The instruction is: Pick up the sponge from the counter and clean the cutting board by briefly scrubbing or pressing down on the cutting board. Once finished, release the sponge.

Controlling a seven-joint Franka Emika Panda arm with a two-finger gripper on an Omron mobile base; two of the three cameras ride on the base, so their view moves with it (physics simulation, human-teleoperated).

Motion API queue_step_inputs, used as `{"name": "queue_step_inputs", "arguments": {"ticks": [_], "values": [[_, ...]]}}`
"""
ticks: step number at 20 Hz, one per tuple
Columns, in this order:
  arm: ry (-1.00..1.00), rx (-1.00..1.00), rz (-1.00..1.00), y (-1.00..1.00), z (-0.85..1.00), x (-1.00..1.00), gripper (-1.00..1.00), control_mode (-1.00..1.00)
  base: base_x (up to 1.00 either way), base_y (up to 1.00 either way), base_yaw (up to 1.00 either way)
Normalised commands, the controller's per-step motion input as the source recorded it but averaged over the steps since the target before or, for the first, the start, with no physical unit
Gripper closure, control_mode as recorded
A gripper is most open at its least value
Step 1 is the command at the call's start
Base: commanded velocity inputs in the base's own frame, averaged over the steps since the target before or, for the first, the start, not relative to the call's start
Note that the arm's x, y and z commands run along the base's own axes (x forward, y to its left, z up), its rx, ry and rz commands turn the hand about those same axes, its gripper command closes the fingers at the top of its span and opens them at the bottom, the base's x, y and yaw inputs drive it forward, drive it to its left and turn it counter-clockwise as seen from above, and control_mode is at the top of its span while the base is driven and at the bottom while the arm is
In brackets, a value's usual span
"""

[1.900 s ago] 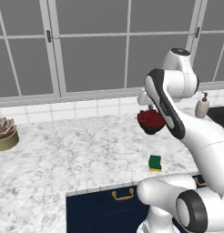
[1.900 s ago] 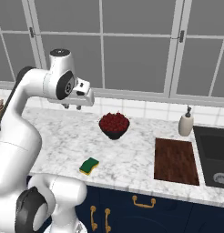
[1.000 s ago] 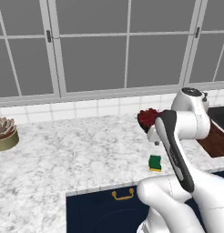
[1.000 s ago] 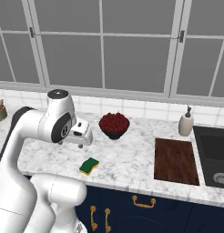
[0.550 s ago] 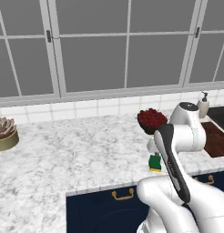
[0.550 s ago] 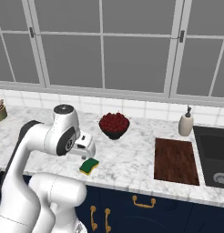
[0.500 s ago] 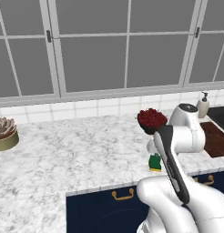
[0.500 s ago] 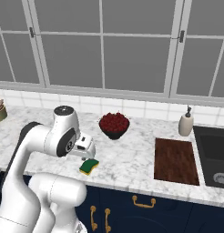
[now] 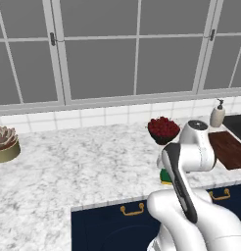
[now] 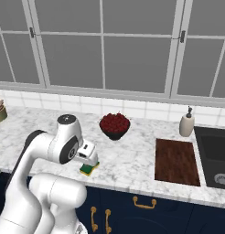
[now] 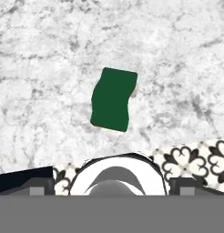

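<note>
so the arm's been dropping low and now the gripper (image 10: 89, 161) is hovering right over the sponge (image 11: 113, 98) with its 2 fingers spread wide, sponge sitting directly below on the counter (image 11: 50, 54), so it's probably needing to straddle the narrow sides before squeezing.

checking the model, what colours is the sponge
Dark green top over a yellow bottom layer; the sponge shows both best in the right base view.
</note>
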Motion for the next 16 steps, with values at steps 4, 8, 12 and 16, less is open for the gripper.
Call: {"name": "queue_step_inputs", "arguments": {"ticks": [4, 8, 12, 16], "values": [[0.00, 0.00, 0.00, -0.09, -0.21, 0.38, -1.00, -1.00, 0.00, 0.00, 0.00], [0.00, 0.01, 0.00, 0.00, -0.29, 0.41, -1.00, -1.00, 0.00, 0.00, 0.00], [0.00, 0.01, 0.00, 0.00, -0.32, 0.31, -1.00, -1.00, 0.00, 0.00, 0.00], [0.01, 0.01, 0.00, 0.00, -0.42, 0.10, -1.00, -1.00, 0.00, 0.00, 0.00]]}}
